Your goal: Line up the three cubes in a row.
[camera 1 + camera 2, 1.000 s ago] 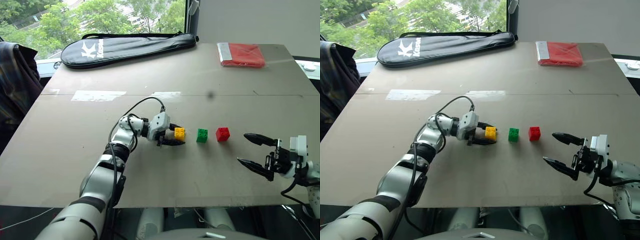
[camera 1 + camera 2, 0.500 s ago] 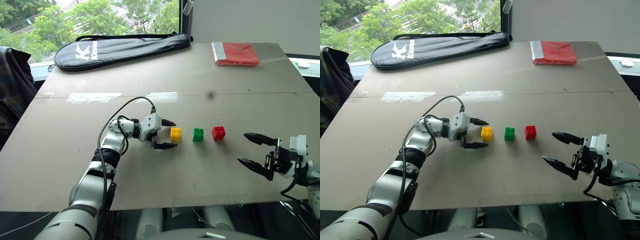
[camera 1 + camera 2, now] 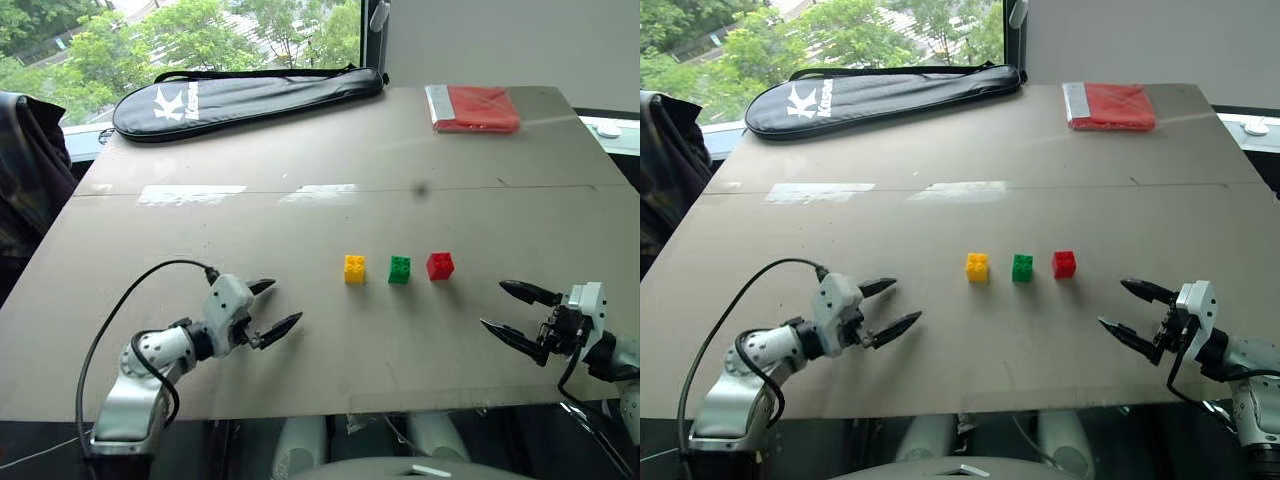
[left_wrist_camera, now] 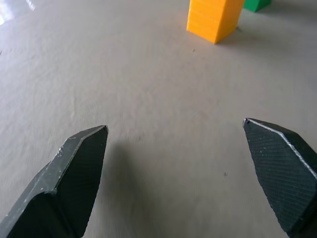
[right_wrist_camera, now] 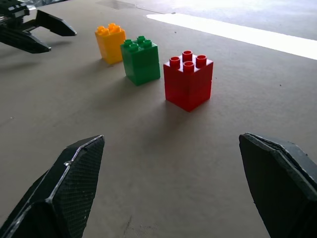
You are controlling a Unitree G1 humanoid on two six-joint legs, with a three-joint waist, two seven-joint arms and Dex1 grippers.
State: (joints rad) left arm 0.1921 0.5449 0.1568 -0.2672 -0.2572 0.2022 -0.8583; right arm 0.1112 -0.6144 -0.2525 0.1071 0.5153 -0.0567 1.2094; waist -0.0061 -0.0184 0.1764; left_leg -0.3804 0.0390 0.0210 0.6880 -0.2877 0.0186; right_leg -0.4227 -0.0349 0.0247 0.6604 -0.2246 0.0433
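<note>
Yellow cube [image 4: 214, 20]: its top is cut off by the picture's edge in the left wrist view, ahead of the left hand [image 4: 183, 163].
Green cube [image 4: 256, 4]: only a corner is seen, beyond the yellow cube; the rest is cut off.
Left hand, right wrist view [image 5: 34, 30]: cropped at the picture's corner, beyond the cubes.
Dark cloth [image 3: 28, 170]: cut off at the edge, far from the left hand; what it is cannot be told.
White object [image 3: 606, 129]: beyond the table edge, far past the right hand [image 3: 518, 312]; too small to be identified.
</note>
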